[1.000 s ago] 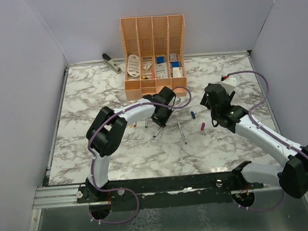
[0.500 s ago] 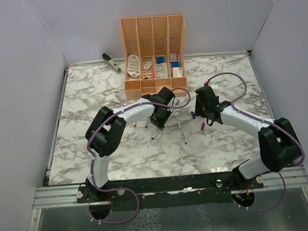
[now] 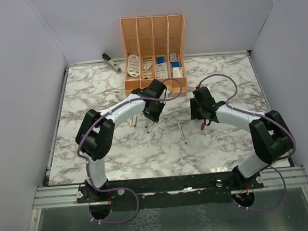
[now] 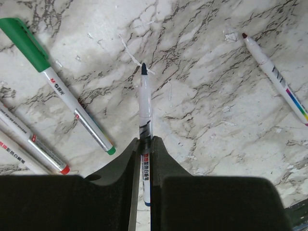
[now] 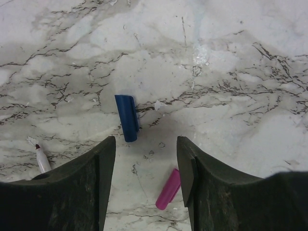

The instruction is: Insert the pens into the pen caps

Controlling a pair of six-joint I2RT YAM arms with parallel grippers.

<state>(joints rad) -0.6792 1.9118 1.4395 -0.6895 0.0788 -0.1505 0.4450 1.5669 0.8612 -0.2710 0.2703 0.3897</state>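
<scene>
On a marble table (image 3: 89, 93) between grey walls (image 3: 22, 50), left gripper (image 4: 146, 140) clamps a pen (image 4: 144, 101); right gripper (image 5: 146, 144) gapes near blue cap (image 5: 126, 118).

**Both arms low over the scattered pens**

The left gripper (image 3: 151, 118) is held low over the table (image 3: 89, 99), and a pen (image 3: 149, 127) is seen jutting from it toward the near edge. Three more pens (image 3: 133, 121) are laid just to its left. A fifth (image 3: 182, 133) is laid between the arms. A magenta cap (image 3: 202, 126) is seen just beside the right gripper (image 3: 196, 111). An organizer (image 3: 152, 28) and a stapler (image 3: 111, 62) are set at the far edge.
</scene>
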